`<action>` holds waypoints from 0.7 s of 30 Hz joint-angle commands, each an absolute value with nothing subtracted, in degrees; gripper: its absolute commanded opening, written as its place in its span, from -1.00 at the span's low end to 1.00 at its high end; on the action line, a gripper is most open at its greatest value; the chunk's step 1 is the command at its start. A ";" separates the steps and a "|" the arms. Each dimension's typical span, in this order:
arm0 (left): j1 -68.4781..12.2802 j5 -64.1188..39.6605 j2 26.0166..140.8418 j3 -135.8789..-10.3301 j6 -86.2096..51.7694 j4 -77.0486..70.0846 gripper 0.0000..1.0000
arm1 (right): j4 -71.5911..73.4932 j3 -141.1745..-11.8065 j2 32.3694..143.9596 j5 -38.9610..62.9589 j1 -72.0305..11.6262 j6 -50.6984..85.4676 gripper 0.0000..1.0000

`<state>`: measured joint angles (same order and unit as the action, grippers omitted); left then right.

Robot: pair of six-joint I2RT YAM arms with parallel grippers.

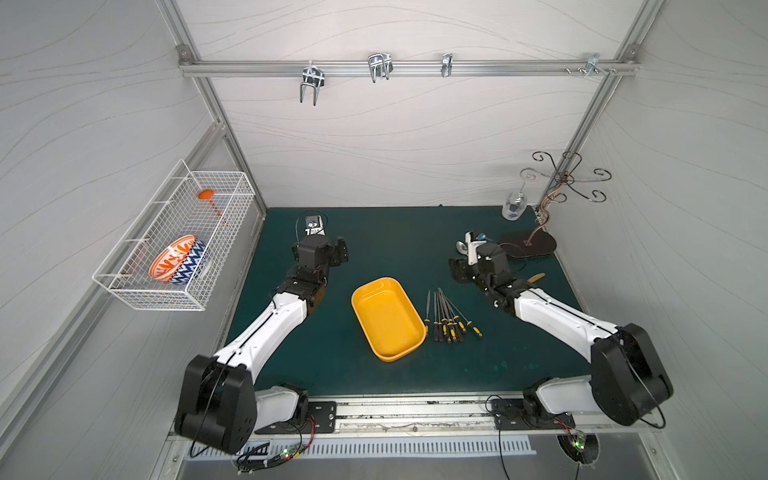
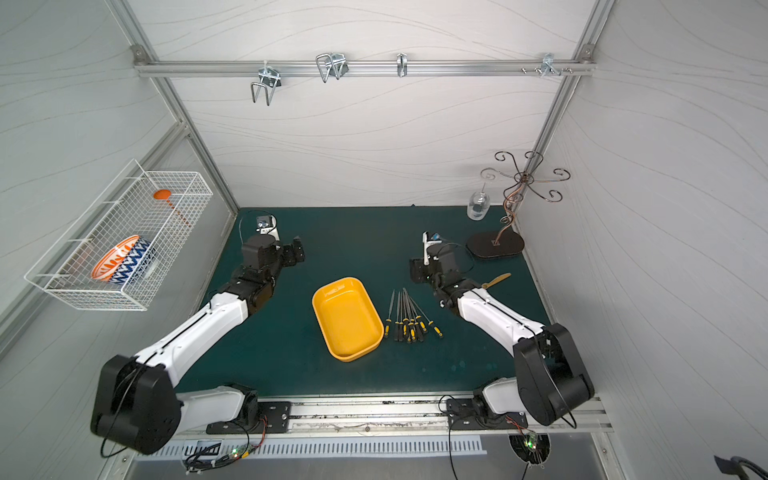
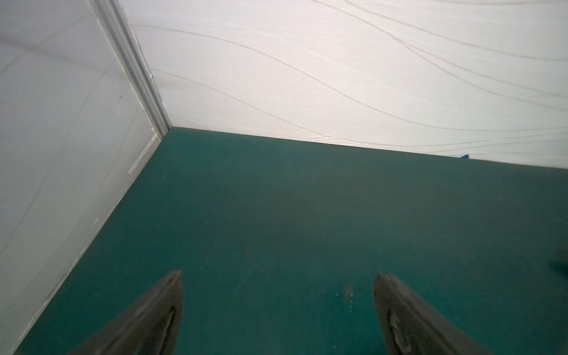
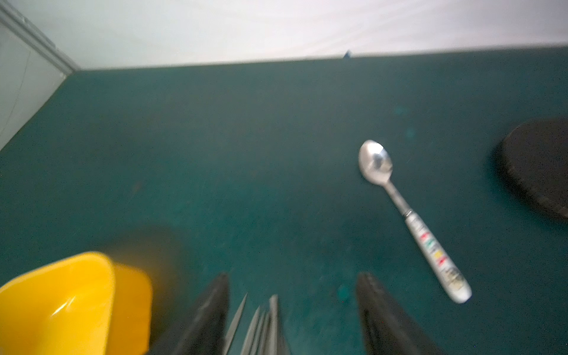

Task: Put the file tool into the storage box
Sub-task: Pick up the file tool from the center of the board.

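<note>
Several file tools point(image 1: 446, 316) with black-and-yellow handles lie side by side on the green mat, tips pointing to the back wall. Just left of them, in both top views, sits the storage box point(image 1: 386, 318) point(image 2: 347, 318), a shallow yellow tray with nothing in it. My right gripper point(image 1: 459, 270) point(image 4: 292, 282) hovers behind the file tips, jaws apart and holding nothing. In the right wrist view the blurred file tips point(image 4: 261, 319) show between the fingers, and the storage box point(image 4: 61, 307) is beside them. My left gripper point(image 1: 340, 251) point(image 3: 278, 273) stands wide open over bare mat at the back left.
A metal spoon point(image 4: 412, 215) lies on the mat near the right gripper. The wire stand's black oval base point(image 1: 530, 245), a glass jar point(image 1: 514, 205) and a golden-yellow knife point(image 1: 536, 277) occupy the back right. A white wire basket point(image 1: 174, 241) holding a bowl hangs on the left wall.
</note>
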<state>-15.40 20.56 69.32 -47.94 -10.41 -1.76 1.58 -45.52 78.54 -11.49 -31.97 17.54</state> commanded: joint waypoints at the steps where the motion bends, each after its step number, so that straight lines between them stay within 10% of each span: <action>1: -17.59 20.62 65.89 -45.77 -17.67 10.97 0.99 | -12.44 -43.64 78.37 -13.10 -39.30 28.00 -0.08; 8: -19.33 22.46 61.01 -43.35 -13.71 9.84 0.95 | -20.04 -44.61 83.20 -14.44 -52.83 33.30 -0.36; 21: -21.16 24.52 62.09 -43.86 -13.85 10.77 0.99 | -24.19 -48.02 86.67 -17.72 -53.64 34.39 -0.39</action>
